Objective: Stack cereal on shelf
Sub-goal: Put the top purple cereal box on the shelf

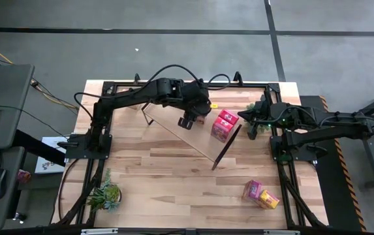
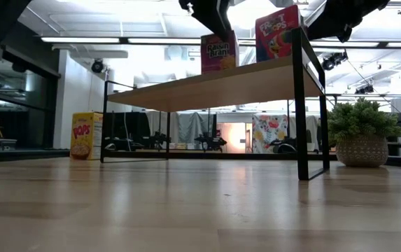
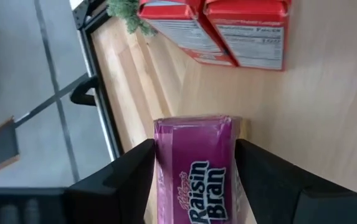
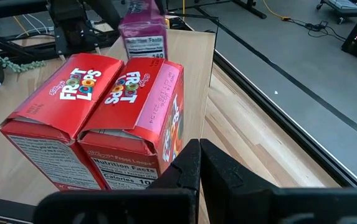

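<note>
The left hand (image 3: 194, 180) hangs over the shelf (image 1: 173, 124), its fingers (image 3: 125, 174) spread just wider than the upright Raisin Bran box (image 3: 197, 171) between them, narrow gaps on both sides. Just beyond that box two red Froot Loops boxes (image 4: 97, 118) stand touching each other near the shelf's end. The right hand (image 4: 198, 165), fingers pressed together, waits close behind them. A pink and a yellow box (image 1: 260, 194) lie far off on the tabletop (image 1: 173, 189); another yellow box (image 2: 85, 136) stands behind the shelf.
</note>
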Action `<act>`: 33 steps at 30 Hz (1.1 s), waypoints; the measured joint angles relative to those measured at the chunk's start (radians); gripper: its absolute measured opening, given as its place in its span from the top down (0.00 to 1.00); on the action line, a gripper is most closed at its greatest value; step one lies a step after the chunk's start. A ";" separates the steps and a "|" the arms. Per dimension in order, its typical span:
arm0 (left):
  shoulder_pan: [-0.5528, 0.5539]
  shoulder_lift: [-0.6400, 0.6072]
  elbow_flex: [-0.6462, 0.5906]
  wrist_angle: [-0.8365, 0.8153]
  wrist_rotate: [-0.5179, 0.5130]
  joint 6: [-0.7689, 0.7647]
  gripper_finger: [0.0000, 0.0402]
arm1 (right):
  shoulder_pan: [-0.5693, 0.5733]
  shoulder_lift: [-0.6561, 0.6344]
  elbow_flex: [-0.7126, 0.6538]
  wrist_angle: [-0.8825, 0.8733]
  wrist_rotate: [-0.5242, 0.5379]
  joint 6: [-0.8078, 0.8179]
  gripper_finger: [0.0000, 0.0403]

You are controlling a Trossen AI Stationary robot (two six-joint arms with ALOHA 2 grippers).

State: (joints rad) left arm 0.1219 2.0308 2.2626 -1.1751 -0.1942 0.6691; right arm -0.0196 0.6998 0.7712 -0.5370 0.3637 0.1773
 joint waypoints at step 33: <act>0.091 -0.548 -0.684 0.375 -0.025 -0.497 0.87 | 0.000 0.000 0.000 0.000 0.000 -0.001 1.00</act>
State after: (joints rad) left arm 0.2128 1.4831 1.5786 -0.7997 -0.2188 0.1724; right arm -0.0200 0.7002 0.7712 -0.5369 0.3641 0.1761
